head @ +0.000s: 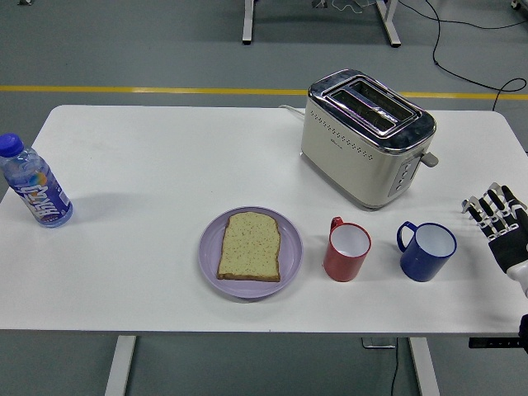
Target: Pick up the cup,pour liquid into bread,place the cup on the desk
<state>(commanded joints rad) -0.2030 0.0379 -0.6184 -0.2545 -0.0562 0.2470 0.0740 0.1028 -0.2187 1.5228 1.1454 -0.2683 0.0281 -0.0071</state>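
Setting: grey floor with a yellow line runs behind a white table (148,148) seen from above.
Cups: two stand upright on the table, a red cup (346,251) just right of the plate and a blue cup (427,250) further right, near the hand; the task sentence does not say which is meant.
Bread: one slice (250,245) lies flat on a purple plate (210,266), near the front edge; no wet patch can be made out on it.
Cup contents: both interiors look pale, and whether either holds liquid cannot be told.
Progress: both cups sit on the table with no hand on them, which fits a stage ahead of the pickup as well as one where the cup has been set down again after pouring; the scene does not settle which.
Right hand (501,223): at the right edge of the table, right of the blue cup and apart from it, palm turned inward, wrist leaving the picture at the lower right.
Fingers (488,205): extended and slightly spread, pointing up and away, gripping nothing.
Left arm: out of view.
Others: toaster (365,136) behind the cups, bottle (35,191) at the far left.
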